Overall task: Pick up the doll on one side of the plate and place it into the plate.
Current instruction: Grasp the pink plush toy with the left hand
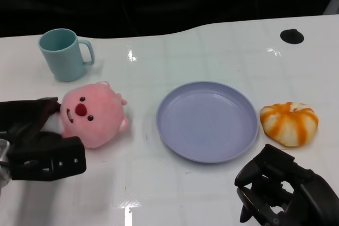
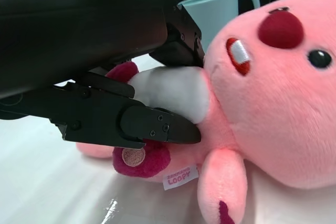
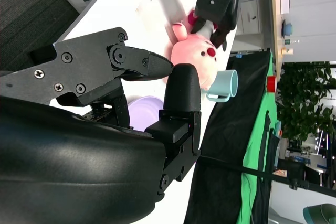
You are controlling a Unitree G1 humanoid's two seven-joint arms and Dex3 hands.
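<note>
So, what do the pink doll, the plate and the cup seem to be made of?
Pink doll: soft plush fabric, judging by its fuzzy surface and the sewn label visible in the left wrist view. Plate: probably plastic, smooth lavender with a dull sheen. Cup: likely plastic too, though possibly ceramic; plain teal, matte.

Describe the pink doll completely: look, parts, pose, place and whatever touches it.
The pink doll is a soft plush with a big round head, black bead eyes, a dark red nose, an open red mouth with a white tooth, a white belly, stubby arms, magenta feet and a sewn tag reading LOOPY. It lies on the white table, between the teal mug and the empty lavender plate, apart from both. The left hand has its fingers around the doll's body; it is not yet lifted.
</note>
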